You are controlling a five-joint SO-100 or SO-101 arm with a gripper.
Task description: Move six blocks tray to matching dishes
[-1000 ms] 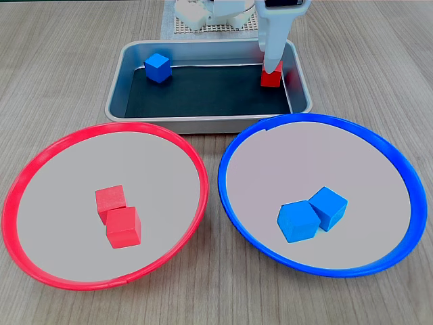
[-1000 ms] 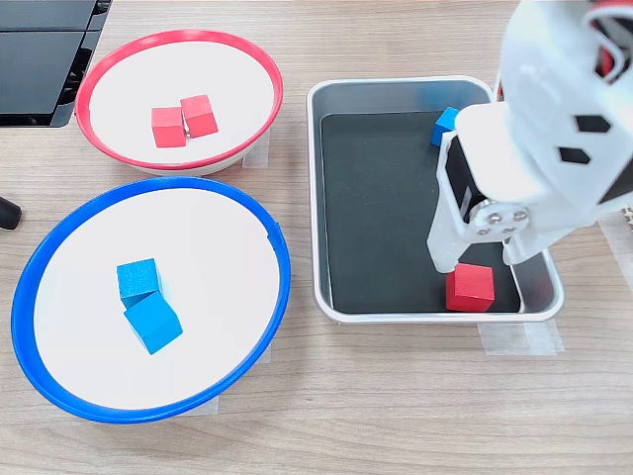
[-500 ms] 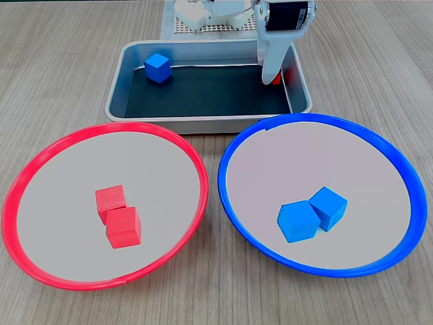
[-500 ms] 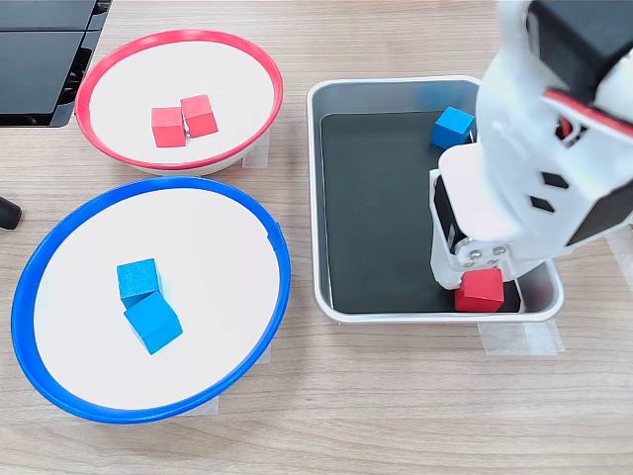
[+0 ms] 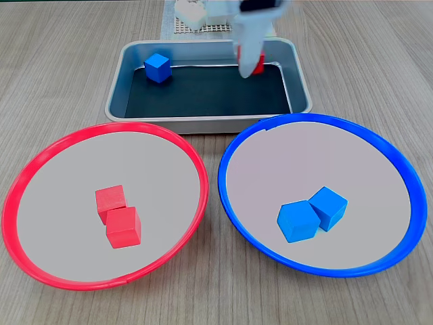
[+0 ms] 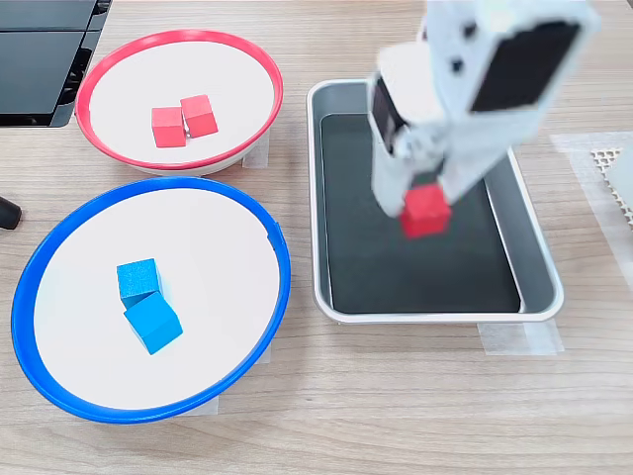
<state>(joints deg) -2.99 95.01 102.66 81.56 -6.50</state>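
My gripper (image 6: 423, 203) (image 5: 249, 66) is shut on a red block (image 6: 426, 212) (image 5: 258, 65) and holds it in the air above the silver tray (image 6: 542, 257) (image 5: 203, 122); arm and block are motion-blurred. A blue block (image 5: 157, 68) lies in the tray's far left corner in a fixed view; the arm hides it in the other. The red-rimmed dish (image 5: 40, 162) (image 6: 109, 54) holds two red blocks (image 5: 116, 215) (image 6: 183, 121). Two blue blocks (image 5: 312, 212) (image 6: 146, 305) lie in the blue-rimmed dish (image 5: 406, 176) (image 6: 59, 228).
A white mesh mat (image 5: 210, 28) (image 6: 605, 163) lies behind the tray at the arm's base. A black device (image 6: 45, 54) sits at the upper left corner in a fixed view, with a small dark object (image 6: 8, 212) at the left edge. Tape strips hold the tray and dishes to the wooden table.
The gripper closed on the red block in the tray's corner, lifted it off the bottom and swung it toward the tray's middle.
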